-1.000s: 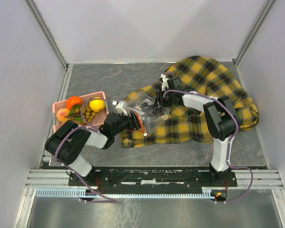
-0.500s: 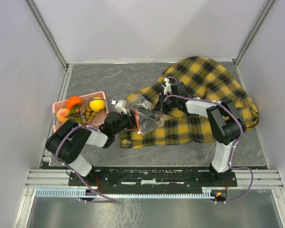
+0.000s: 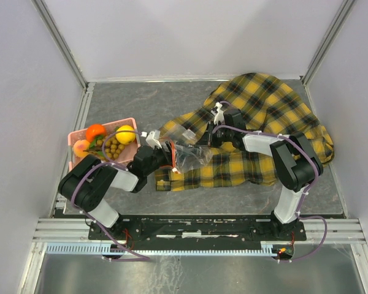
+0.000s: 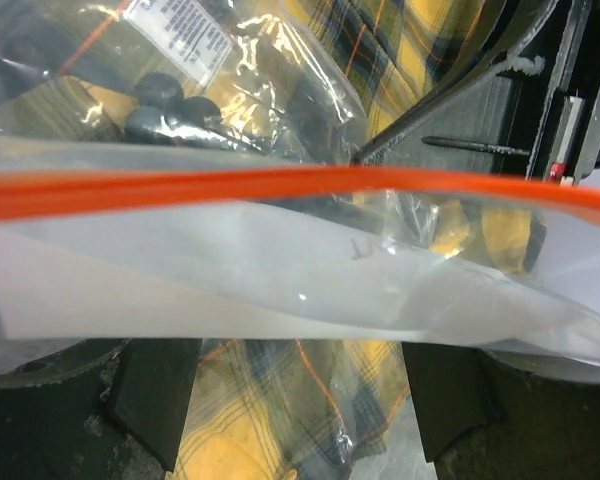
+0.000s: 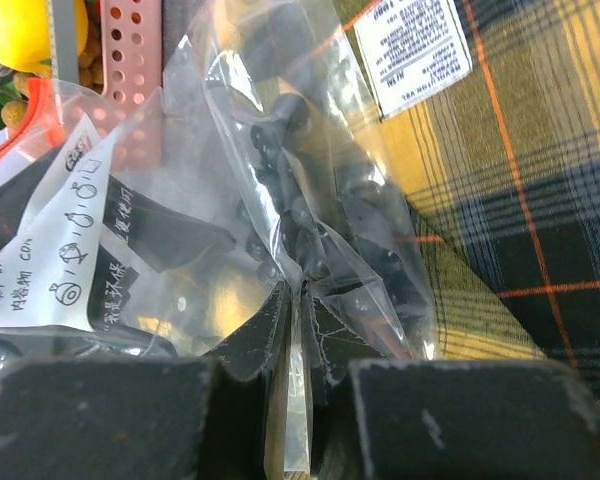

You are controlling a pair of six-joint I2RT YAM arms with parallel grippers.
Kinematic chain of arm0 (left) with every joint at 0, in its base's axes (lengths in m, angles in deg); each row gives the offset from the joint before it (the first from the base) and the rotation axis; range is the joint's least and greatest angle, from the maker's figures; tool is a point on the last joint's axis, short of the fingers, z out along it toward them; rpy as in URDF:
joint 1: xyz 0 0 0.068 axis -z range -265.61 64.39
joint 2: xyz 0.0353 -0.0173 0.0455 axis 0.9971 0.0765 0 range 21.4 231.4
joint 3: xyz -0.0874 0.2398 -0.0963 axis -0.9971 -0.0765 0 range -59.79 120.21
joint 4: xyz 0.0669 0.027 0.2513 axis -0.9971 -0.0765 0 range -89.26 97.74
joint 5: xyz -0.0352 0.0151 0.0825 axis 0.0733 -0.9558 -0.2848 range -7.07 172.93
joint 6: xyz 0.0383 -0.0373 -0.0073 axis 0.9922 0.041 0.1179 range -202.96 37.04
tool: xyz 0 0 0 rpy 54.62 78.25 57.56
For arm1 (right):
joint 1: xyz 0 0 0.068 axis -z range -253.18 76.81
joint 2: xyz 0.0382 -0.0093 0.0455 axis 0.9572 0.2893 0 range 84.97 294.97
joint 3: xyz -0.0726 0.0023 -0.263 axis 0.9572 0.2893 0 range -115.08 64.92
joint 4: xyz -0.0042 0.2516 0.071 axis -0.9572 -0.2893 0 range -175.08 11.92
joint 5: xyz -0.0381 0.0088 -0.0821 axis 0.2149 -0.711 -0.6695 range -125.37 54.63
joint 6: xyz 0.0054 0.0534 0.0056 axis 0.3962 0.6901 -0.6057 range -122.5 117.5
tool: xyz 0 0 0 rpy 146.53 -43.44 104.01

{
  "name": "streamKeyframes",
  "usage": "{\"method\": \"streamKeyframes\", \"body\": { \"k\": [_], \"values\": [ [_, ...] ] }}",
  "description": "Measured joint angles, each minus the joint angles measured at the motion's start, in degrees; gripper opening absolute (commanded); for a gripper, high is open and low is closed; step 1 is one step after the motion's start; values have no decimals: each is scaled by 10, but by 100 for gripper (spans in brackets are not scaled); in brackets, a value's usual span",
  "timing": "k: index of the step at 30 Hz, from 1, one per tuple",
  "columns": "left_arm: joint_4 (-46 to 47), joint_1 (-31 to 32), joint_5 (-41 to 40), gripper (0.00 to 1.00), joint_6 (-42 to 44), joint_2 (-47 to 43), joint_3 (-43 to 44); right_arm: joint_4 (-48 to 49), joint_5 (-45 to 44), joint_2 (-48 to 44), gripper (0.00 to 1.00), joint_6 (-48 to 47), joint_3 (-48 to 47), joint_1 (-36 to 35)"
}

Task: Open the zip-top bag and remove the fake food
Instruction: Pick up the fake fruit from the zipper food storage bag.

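Bare grey mat (image 3: 141, 101) along the back and in the far-left corner: a gripper could pass there. The strip of mat nearest the arm bases, in front of the plaid cloth (image 3: 276, 116), is free too (narrow). Left side is taken by the pink basket (image 3: 110, 121), heaped with fake food (image 3: 113, 147). The cloth lies in raised folds over the right half. Centre is blocked: the zip-top bag (image 3: 190, 154) spans between left gripper (image 3: 168, 153) and right gripper (image 3: 203, 139). White walls (image 3: 190, 37) hem three sides.

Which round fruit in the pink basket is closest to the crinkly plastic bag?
The yellow fruit. It sits farthest right, on the side toward the bag; the orange fruit and the peach-coloured fruit are farther left.
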Motion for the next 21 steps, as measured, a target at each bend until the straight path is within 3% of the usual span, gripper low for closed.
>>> {"method": "streamKeyframes", "body": {
  "k": [10, 18, 21],
  "values": [
    [-64, 1, -26, 79, -2, -22, -2, 7, -5, -1, 16, 4, 21, -30],
    [-87, 10, -51, 58, -5, -31, -2, 27, -17, -16, 15, 17, 31, -39],
    [-88, 11, -54, 55, -9, -31, -2, 30, -21, -17, 15, 21, 31, -41]
  ]
}}
